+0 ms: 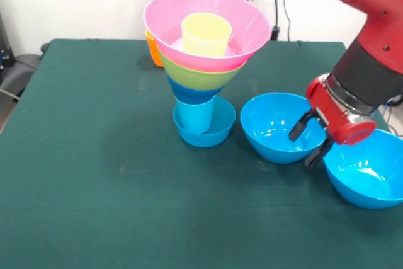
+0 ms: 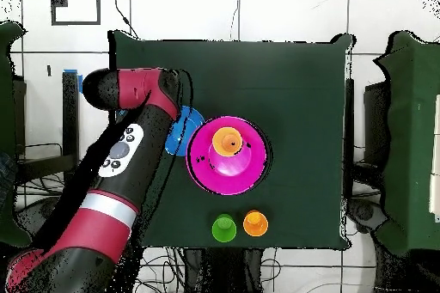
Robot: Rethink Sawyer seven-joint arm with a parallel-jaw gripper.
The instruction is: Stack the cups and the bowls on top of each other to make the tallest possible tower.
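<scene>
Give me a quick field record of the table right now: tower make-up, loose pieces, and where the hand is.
tower base: small blue bowl, upright, with a light blue cup standing in it
tower upper part: blue bowl, lime green bowl, then pink bowl on top
top piece: yellow cup inside the pink bowl
loose bowls: two large blue bowls, upright, side by side
loose cups: green cup and orange cup near the table edge
hand: open, at the rim between the two large blue bowls, holding nothing

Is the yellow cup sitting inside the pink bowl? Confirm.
Yes: the front view shows the yellow cup standing inside the pink bowl atop the tower.
</scene>
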